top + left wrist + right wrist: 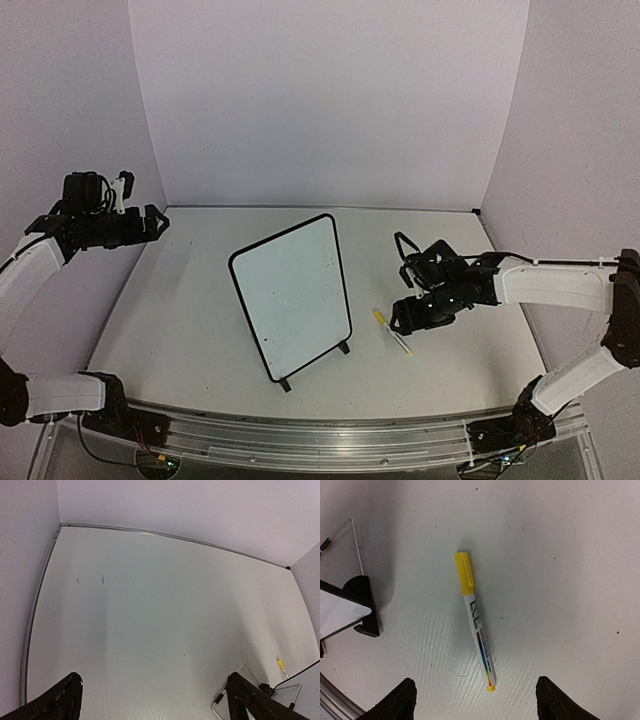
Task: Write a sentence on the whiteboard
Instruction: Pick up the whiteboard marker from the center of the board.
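The whiteboard stands upright on its two black feet in the middle of the table, turned at an angle. The sentence is out of view; I make out no writing on the board's face. A yellow-and-white marker pen lies flat on the table to the board's right. My right gripper hovers open just over the pen's tail end, a finger on each side, touching nothing. One corner and a foot of the whiteboard show in the right wrist view. My left gripper hangs open and empty at the far left.
A thin wire loop lies behind the board's foot; the left wrist view also shows a wire loop and the yellow pen cap. Pale walls close the table at the back and both sides. A metal rail runs along the near edge.
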Controlling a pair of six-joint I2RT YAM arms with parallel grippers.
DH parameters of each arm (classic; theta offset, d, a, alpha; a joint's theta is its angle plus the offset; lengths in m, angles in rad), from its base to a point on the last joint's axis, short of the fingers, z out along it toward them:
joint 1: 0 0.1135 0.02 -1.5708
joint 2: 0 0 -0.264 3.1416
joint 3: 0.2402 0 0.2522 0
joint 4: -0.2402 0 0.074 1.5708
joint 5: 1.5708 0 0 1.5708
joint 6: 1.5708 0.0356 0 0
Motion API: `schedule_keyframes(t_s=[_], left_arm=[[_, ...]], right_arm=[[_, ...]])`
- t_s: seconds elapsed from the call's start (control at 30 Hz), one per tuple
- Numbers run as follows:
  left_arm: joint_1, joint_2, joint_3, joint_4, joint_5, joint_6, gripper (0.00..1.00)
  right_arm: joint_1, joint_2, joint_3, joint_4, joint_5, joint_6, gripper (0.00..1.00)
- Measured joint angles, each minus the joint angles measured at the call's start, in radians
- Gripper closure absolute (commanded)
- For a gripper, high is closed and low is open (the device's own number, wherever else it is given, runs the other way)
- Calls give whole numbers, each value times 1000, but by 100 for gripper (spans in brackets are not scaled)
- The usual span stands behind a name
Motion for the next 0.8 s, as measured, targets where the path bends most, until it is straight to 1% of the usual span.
schedule_keyframes(t_s=[0.07,0.17,0.2,0.37,0.8], left_arm=[[0,-3,0,22,6,6,1],[0,-8,0,39,17,8,1],[0,-9,0,42,19,8,1],[0,-19,-4,50,30,8,1],[0,-19,-12,56,76,8,1]], right_arm=[[29,43,40,-25,32,-2,32],[56,115,90,-48,61,-4,37],[60,135,99,-52,67,-5,38],[61,210,125,-78,90,12,51],[61,303,139,-91,105,58,70]])
